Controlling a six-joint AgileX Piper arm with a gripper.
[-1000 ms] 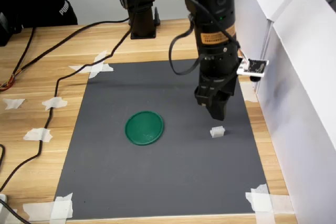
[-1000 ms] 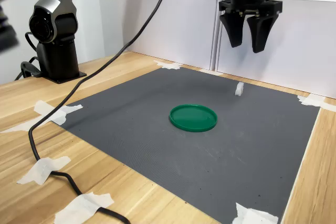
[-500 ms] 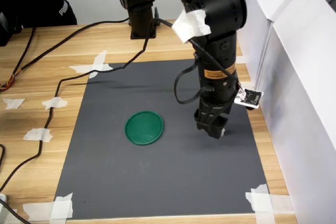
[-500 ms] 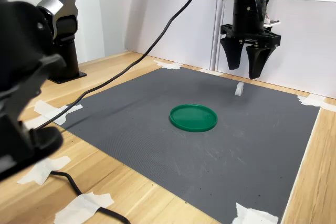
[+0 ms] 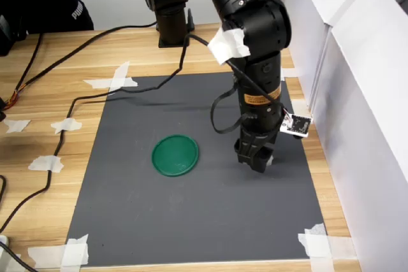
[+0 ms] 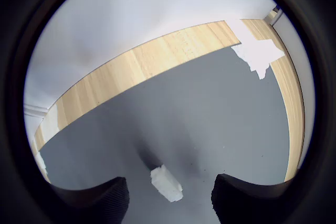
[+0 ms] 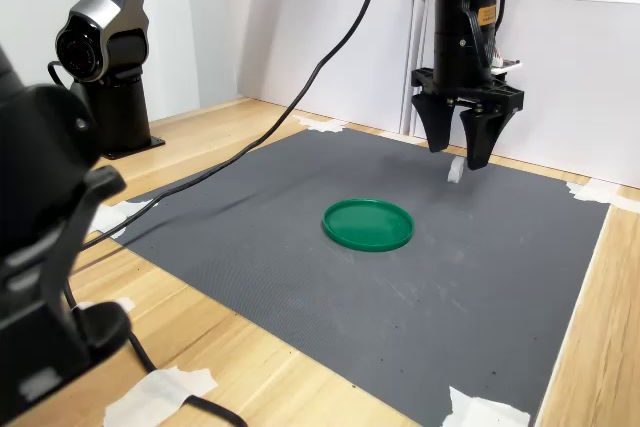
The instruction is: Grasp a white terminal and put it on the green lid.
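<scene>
The white terminal (image 7: pixel 456 169) lies on the grey mat, small and ribbed, and shows large in the wrist view (image 6: pixel 167 183) between the two dark fingers (image 6: pixel 94 203). My gripper (image 7: pixel 457 152) hangs open just above it, pointing straight down, one finger on either side. In the first exterior view the gripper (image 5: pixel 255 158) covers the terminal almost wholly. The green lid (image 5: pixel 175 155) lies flat on the mat to the first exterior view's left of the gripper, apart from it; in the second exterior view the green lid (image 7: pixel 368 224) sits nearer the camera than the terminal.
The grey mat (image 5: pixel 191 221) is taped to a wooden table at its corners (image 5: pixel 317 244). White panels (image 5: pixel 363 93) stand close on the first exterior view's right. A black stand (image 5: pixel 171 4) is at the back, and a black cable (image 5: pixel 127 90) crosses the mat's far corner.
The gripper has come down over the terminal, from well above the mat to just above it, staying open. The terminal and lid have not moved.
</scene>
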